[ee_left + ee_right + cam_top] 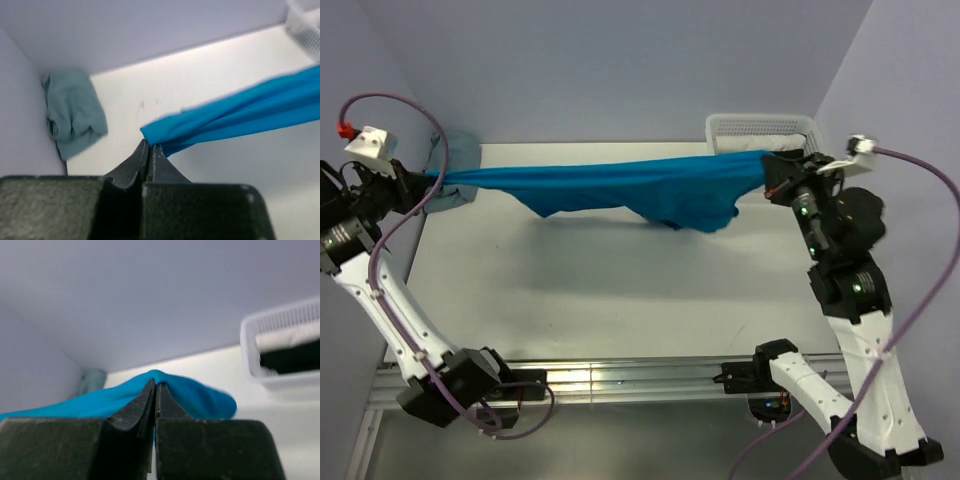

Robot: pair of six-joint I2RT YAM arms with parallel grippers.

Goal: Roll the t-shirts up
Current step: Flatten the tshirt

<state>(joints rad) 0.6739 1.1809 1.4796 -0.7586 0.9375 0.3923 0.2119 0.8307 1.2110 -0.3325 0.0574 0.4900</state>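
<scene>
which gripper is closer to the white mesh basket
Right. The right gripper is just in front of the white mesh basket, pinching one end of the blue t-shirt. The left gripper pinches the other end, far off at the opposite side.

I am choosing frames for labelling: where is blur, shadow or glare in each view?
Top view: sharp, the blue t-shirt casts a soft shadow on the table, glare on the front rail. Left wrist view: the t-shirt and the white basket are blurred at the right edge. Right wrist view: the basket is blurred.
</scene>
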